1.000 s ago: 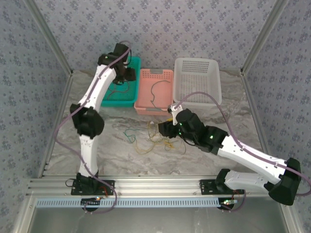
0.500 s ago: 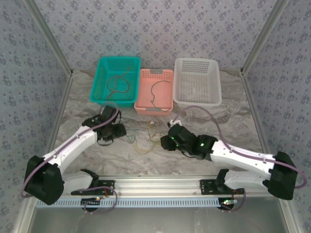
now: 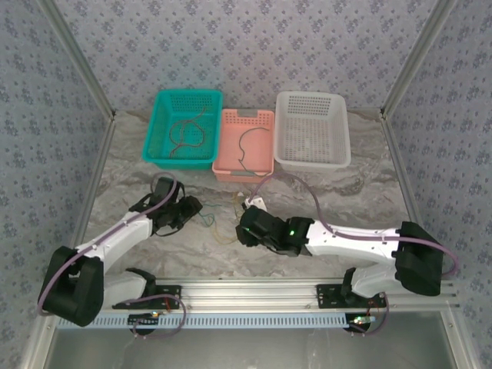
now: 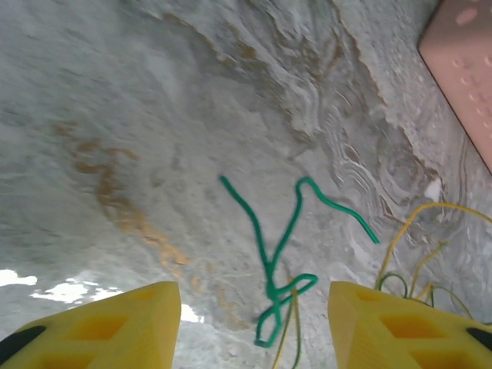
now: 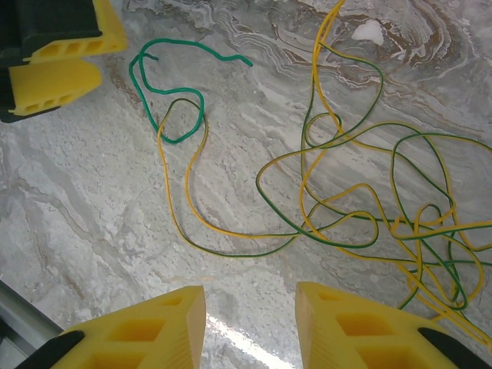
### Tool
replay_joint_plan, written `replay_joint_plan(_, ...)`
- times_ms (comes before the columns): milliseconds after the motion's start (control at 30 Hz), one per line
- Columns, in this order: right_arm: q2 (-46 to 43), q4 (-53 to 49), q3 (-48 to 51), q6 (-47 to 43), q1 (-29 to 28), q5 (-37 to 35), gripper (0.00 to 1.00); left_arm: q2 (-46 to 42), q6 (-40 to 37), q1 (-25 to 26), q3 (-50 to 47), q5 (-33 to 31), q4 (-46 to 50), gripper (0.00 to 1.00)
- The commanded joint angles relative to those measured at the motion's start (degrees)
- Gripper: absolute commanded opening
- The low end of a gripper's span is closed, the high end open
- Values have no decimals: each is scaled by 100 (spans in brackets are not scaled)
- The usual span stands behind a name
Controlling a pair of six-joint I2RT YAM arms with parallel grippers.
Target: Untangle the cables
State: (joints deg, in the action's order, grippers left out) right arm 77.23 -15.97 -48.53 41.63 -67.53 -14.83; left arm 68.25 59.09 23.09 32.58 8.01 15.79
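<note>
Top view: 1 red cable (image 3: 180, 138) lies in the teal basket (image 3: 187, 92) and 1 dark cable (image 3: 244, 146) in the pink basket (image 3: 247, 113). The remaining tangle (image 3: 231, 221) rests on the table between the left gripper (image 3: 191, 209) and the right gripper (image 3: 244, 228). Left wrist view: the jaws stand apart and empty, with a green cable (image 4: 267, 254) just ahead, crossing a yellow strand (image 4: 400, 242). Right wrist view: the jaws stand apart and empty, with the yellow-and-green knot ahead and to their right. By this showing the task is partly done: 2 cables are sorted and several strands are left to separate.
</note>
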Motion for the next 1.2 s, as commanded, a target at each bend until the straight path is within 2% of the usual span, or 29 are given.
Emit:
replay_joint_plan(0, 46, 74, -165, 73, 39, -187, 37, 189, 341, 298, 170, -68, -162, 50)
replay_joint_plan(200, 20, 116, -151, 39, 121, -117, 37, 620, 372, 446, 104, -212, -324, 40)
replay_joint_plan(467, -126, 127, -16, 49, 169, -143, 36, 909, 331, 530, 160, -335, -418, 18)
replay_joint_plan(633, -112, 159, 14, 53, 213, -104, 36, 861, 330, 567, 161, -365, -391, 0)
replay_joint_plan(867, 304, 563, -13, -20, 375, 380, 39, 211, 205, 585, 259, -490, 68, 0)
replay_joint_plan(1033, 1220, 761, -410, 15, 406, 735, 43, 47, 8, 583, 449, -327, 303, 0)
replay_joint_plan(1167, 1778, 823, -586, 215, 425, 660, 47, -6, -55, 589, 469, -230, 336, 0)
